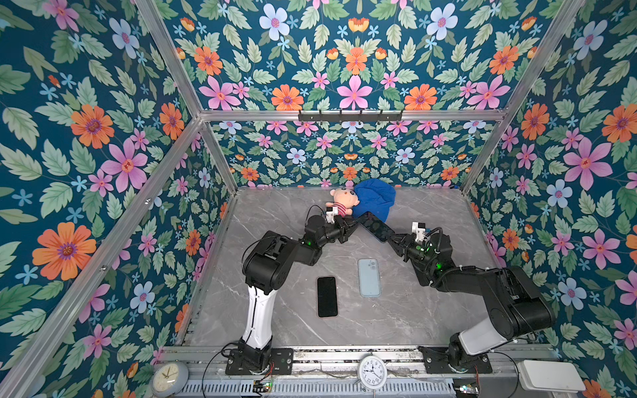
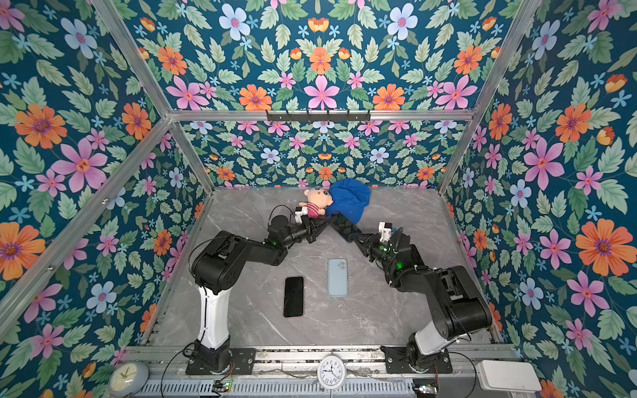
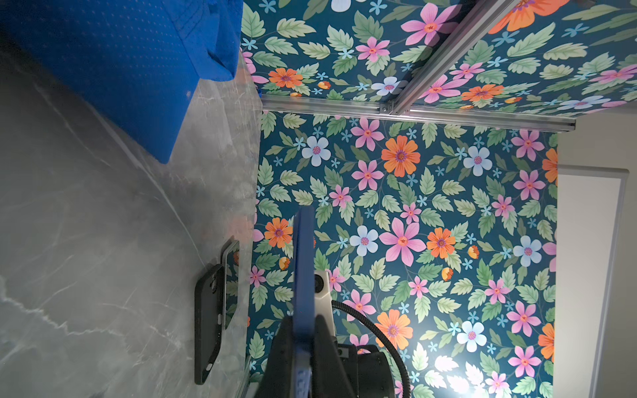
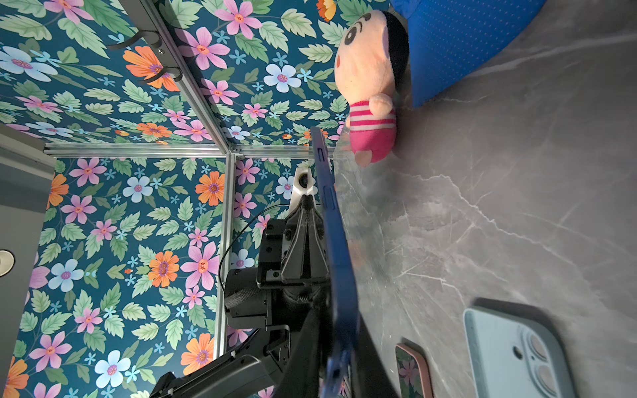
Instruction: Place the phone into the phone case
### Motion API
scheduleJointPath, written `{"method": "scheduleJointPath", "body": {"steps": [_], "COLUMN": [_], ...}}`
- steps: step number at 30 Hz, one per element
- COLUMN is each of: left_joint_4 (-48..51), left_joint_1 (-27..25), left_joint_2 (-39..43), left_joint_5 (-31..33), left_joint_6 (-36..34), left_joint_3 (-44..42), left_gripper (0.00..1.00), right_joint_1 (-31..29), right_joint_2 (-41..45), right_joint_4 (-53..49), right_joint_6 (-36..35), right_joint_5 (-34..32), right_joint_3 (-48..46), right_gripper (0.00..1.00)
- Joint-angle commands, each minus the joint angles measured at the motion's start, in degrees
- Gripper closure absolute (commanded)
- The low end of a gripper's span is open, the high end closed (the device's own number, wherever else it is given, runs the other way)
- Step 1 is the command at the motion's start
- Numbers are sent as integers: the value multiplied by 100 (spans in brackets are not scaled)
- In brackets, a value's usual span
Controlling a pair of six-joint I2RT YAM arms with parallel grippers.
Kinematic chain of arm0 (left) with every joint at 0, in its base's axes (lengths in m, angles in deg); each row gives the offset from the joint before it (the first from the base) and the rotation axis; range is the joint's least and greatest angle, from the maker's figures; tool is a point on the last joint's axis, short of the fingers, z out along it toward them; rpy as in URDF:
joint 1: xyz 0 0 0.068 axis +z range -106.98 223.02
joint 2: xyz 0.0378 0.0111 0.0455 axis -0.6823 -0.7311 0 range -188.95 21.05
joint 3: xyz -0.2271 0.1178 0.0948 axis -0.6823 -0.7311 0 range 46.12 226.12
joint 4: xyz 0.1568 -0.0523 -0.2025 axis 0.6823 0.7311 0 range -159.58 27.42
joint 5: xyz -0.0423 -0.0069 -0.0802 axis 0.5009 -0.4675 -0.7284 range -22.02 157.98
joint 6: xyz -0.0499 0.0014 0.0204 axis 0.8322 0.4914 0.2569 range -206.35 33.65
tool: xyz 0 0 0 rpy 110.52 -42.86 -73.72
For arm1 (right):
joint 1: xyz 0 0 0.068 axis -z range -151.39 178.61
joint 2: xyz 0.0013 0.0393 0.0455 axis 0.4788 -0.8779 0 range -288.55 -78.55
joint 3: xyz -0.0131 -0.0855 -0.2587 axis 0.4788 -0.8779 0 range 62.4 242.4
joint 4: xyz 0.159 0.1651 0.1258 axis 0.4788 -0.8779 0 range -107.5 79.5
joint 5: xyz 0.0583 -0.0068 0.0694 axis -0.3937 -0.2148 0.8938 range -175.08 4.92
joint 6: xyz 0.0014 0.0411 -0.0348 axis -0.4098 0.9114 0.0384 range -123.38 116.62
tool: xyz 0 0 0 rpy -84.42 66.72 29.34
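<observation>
Clocks sit closest to me on the front rail: a grey clock [image 1: 169, 378] and a white clock [image 1: 372, 373]. Next comes the grey worktop [image 1: 275, 327]. A black phone [image 1: 326, 296] lies flat on it, screen up. Near it, a bit further back, lies the light blue phone case [image 1: 369, 277], camera side up. The two do not touch. Past them, both arms meet in the air. The left fingers [image 1: 349, 227] are pinched tight on one end of a blue phone [image 1: 374, 227]. The right fingers [image 1: 392, 239] are closing on its other end. That phone is up off the worktop and tilted. At the very back lie a little doll [image 1: 341, 201] and a blue cap [image 1: 375, 198], right up against each other.
</observation>
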Motion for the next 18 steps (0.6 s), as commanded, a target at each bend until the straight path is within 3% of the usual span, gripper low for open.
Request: {"method": "scheduleJointPath", "body": {"steps": [1,3,5,9,11,13,18], "left_joint_4": [-384,-344,-291,132,581,1345,4539], "left_joint_1": [-3,-8,-19,-25,-25,-25,-72], "left_joint_2": [41,58,83,286,466,688,1245], "left_joint_5": [-84,-92,-108,-137,-167,-205,128], "left_joint_6": [-20,-64,-124,-577,-990,-1627,-3912], "left_joint_3": [-1,-12,-30,-144,-223,-241,175], "left_gripper": [100,99,91,59,48,42,38], "right_joint_1": [-9,-3,-3,-7,-1,10,63], "right_joint_2": [90,148,225,460,623,821,1291], "right_joint_4": [175,91,12,-448,-744,-1196,-2059], "right_joint_6": [-9,-42,-80,-242,-391,-600,-1027], "right_joint_5": [-46,-54,-55,-79,-115,-137,-193], "right_joint_3": [35,42,31,10,-13,7,62], "right_gripper": [89,91,92,95,95,97,98]}}
